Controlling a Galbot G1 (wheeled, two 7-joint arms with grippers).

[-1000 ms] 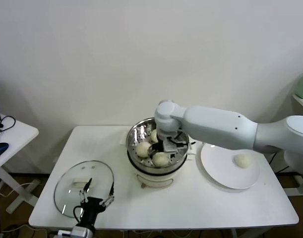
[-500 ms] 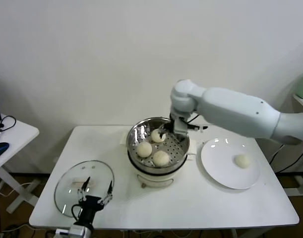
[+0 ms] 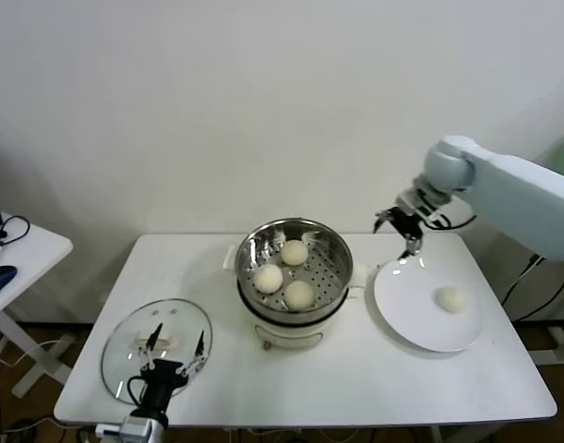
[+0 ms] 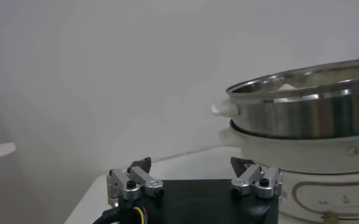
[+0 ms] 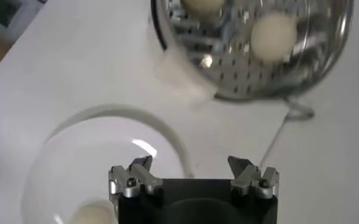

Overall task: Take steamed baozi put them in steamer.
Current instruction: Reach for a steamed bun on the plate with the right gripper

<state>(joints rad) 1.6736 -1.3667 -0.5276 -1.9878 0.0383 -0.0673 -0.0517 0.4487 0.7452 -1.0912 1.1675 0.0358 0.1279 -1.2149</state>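
I count three steamed baozi (image 3: 283, 274) lying apart from one another on the perforated floor of the steamer (image 3: 330, 242), which sits on its white pot base near the centre of the white table (image 3: 355, 388). A fourth baozi (image 3: 451, 299) rests alone on the white plate (image 3: 402, 314), just beside the steamer on the robot's right.

My right gripper (image 3: 402, 224) hangs in the air above the far edge of the plate, between steamer and fourth baozi. Its fingers stand wide apart and hold nothing; the right wrist view confirms the empty gap, with the plate rim and the steamer beneath.

My left gripper (image 3: 174, 341) is parked low at the near-left edge of the table, over the glass lid (image 3: 125, 355) that lies flat there. Its fingers are spread and empty as well. From its wrist view I see the steamer's steel wall from the side.
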